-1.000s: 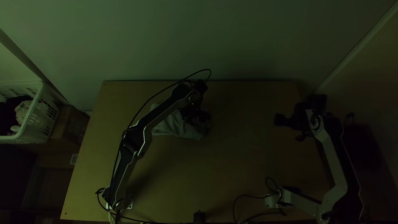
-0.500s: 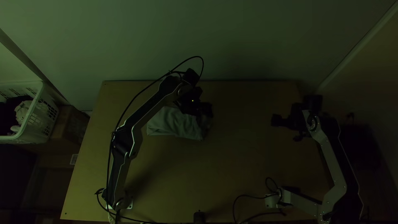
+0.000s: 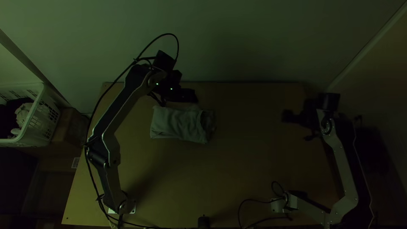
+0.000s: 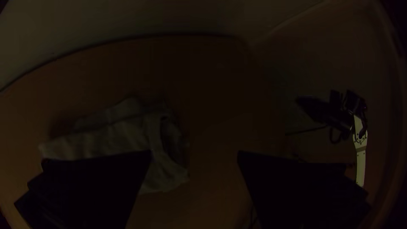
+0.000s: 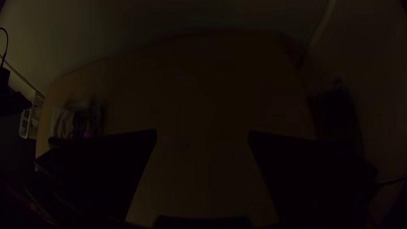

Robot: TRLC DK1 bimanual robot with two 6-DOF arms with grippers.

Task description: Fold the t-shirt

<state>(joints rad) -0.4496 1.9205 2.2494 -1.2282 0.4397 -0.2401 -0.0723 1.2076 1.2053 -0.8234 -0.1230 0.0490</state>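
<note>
A pale wall [image 3: 237, 46] rises behind the wooden counter [image 3: 254, 174], all in low light. The t-shirt [image 3: 176, 123] lies left of the counter's middle, towards its far side, folded into a compact, wrinkled bundle with a darker, rumpled end. The left gripper [image 4: 194, 153] is near its far side, jaws apart and holding nothing; the right gripper [image 5: 202, 132] is well away on the right, its jaws also parted and empty. The folding looks far along, though in this gloom I can't be sure how many layers there are.

The likeliest trouble is at that rumpled end: jaws closing on just the top layer would pull the bundle open, and a low sweep by the left arm [image 3: 123, 104] could drag it askew. Off the counter's left side, a white laundry basket [image 3: 44, 91] holds light cloth [image 3: 23, 113] and dark cloth [image 3: 8, 121]. Beside it is a brown box [image 3: 74, 132]; I can't tell its contents.
</note>
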